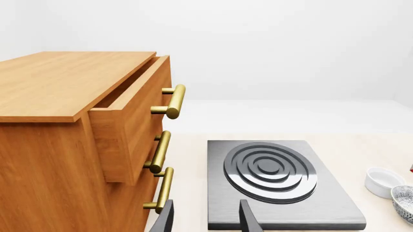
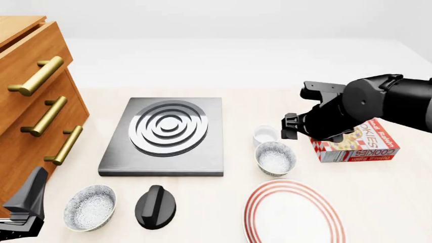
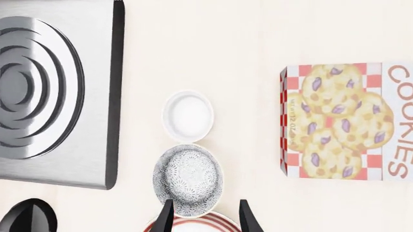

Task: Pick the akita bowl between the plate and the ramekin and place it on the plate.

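Note:
The akita bowl (image 2: pixel 274 158), speckled grey-white inside, stands between the small white ramekin (image 2: pixel 265 135) and the red-ringed plate (image 2: pixel 294 212). In the right wrist view the akita bowl (image 3: pixel 188 180) touches the ramekin (image 3: pixel 187 116), and a sliver of the plate (image 3: pixel 193 225) shows beside it. My right gripper (image 3: pixel 206 220) hangs open above them, empty, with its fingertips over the bowl's plate-side rim. The right arm (image 2: pixel 364 106) reaches in over the cookie box. My left gripper (image 1: pixel 206 222) is open and empty, low at the near left, far from the bowl.
A second speckled bowl (image 2: pixel 90 206) and a black knob-shaped object (image 2: pixel 156 206) sit at the near left. A grey burner plate (image 2: pixel 165 134) lies mid-table. A cookie box (image 2: pixel 357 144) lies right of the ramekin. A wooden drawer cabinet (image 2: pixel 34 96) stands at the left, top drawer ajar.

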Controlling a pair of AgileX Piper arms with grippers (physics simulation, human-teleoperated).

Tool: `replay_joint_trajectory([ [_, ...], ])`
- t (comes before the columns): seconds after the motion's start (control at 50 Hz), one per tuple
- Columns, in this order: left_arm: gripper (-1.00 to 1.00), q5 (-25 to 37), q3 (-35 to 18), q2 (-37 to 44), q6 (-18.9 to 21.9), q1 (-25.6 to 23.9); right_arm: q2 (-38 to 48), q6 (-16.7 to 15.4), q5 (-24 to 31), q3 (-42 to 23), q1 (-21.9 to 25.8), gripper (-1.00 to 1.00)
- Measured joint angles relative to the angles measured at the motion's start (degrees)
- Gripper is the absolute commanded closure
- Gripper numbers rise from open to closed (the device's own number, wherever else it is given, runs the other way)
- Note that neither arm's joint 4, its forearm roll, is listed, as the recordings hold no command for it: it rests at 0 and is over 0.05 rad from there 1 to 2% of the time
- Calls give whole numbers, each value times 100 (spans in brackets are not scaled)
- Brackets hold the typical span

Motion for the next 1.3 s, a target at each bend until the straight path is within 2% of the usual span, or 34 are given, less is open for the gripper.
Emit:
replay_joint_trajectory([
  [0.52,-100,0,0,0,0,0,891,-17,-998,457,-425,-100],
  [1.3,-100,0,0,0,0,0,1027,-44,-1505,961,-363,-100],
])
